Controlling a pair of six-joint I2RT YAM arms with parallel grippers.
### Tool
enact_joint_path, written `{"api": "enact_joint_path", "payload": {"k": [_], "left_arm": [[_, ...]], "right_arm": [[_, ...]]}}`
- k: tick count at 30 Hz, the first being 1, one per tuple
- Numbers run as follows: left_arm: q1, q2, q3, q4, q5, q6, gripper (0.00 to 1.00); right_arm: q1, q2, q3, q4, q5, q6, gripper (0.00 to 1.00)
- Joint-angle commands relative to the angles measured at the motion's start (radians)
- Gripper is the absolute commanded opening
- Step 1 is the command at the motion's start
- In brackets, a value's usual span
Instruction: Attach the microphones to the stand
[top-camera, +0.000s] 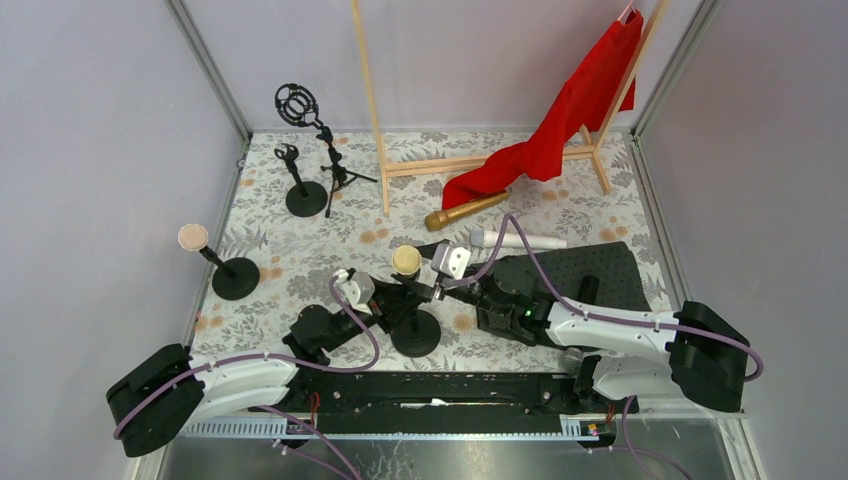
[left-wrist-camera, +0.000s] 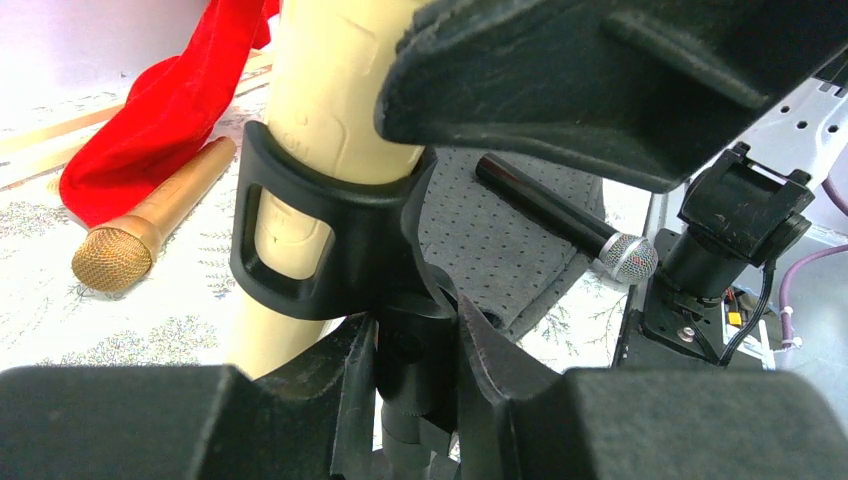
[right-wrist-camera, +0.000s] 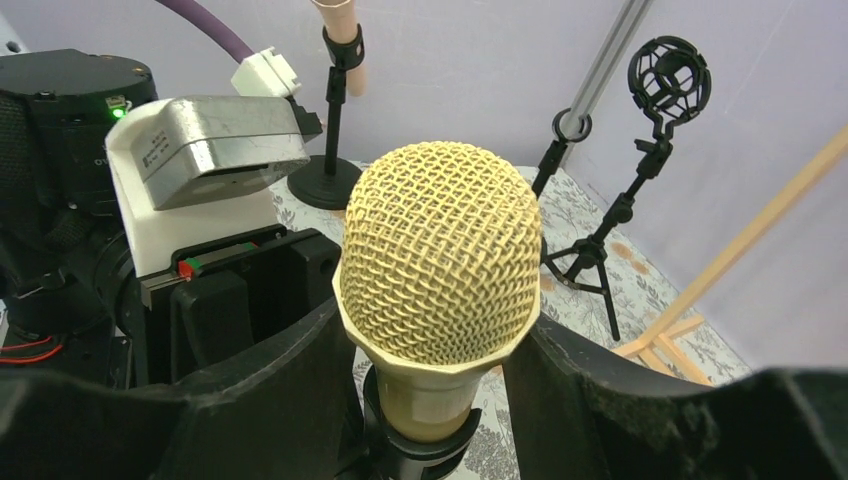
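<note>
The pale yellow microphone (right-wrist-camera: 440, 260) with the mesh ball head stands upright in the black plastic clip (left-wrist-camera: 330, 230) of the black round-footed desk stand (top-camera: 415, 335); it is near the front of the floral-covered bench (top-camera: 300, 250), between your two arms; long axis near vertical, head up, body run down through the clip.

Your left fingers (left-wrist-camera: 345, 395) are closed on the stand's stem just under the clip, bracing it; your right fingers (right-wrist-camera: 270, 400) sit one on each side of the microphone, just below the head; in the right wrist view they look close against it, but you cannot tell whether they press or only flank it.

Relation to mind: the microphone lies straight between the right fingers, its axis crossing their closing line; the left fingers are lower on the same upright. Any seating push should probably go down along that axis; a sideways pull would lever against the clip and the left hold.

The pink microphone (top-camera: 193, 237) already sits in a stand at the bench's left edge. The metallic gold microphone (top-camera: 465, 210) and the white microphone (top-camera: 520, 240) lie flat farther back, long axes roughly left-to-right, heads toward the left; both are nearer your right arm. Two stands are bare at the back left, nearer your left arm: the small black round-based stand (top-camera: 305, 190) and the black tripod with the ring shock mount (top-camera: 300, 105).
</note>
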Motion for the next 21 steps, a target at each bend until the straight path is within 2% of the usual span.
{"api": "enact_joint_path", "payload": {"k": [1,7,12,15,21], "left_arm": [[0.012,0.010,-0.048,-0.069,-0.006,0.007,0.00],[0.013,0.012,-0.050,-0.068,-0.021,-0.009,0.00],[0.013,0.021,-0.052,-0.052,-0.044,-0.047,0.00],[0.012,0.026,-0.064,-0.016,-0.053,-0.074,0.00],[0.012,0.048,-0.075,0.026,-0.061,-0.096,0.00]], "right_arm": [[-0.002,0.007,0.043,0.087,-0.064,-0.034,0.58],[-0.002,-0.002,0.009,0.091,-0.126,-0.122,0.44],[-0.002,-0.014,-0.049,0.060,-0.201,-0.276,0.35],[-0.001,-0.020,-0.115,0.107,-0.243,-0.388,0.29],[-0.001,-0.049,-0.197,0.176,-0.247,-0.427,0.27]]}}
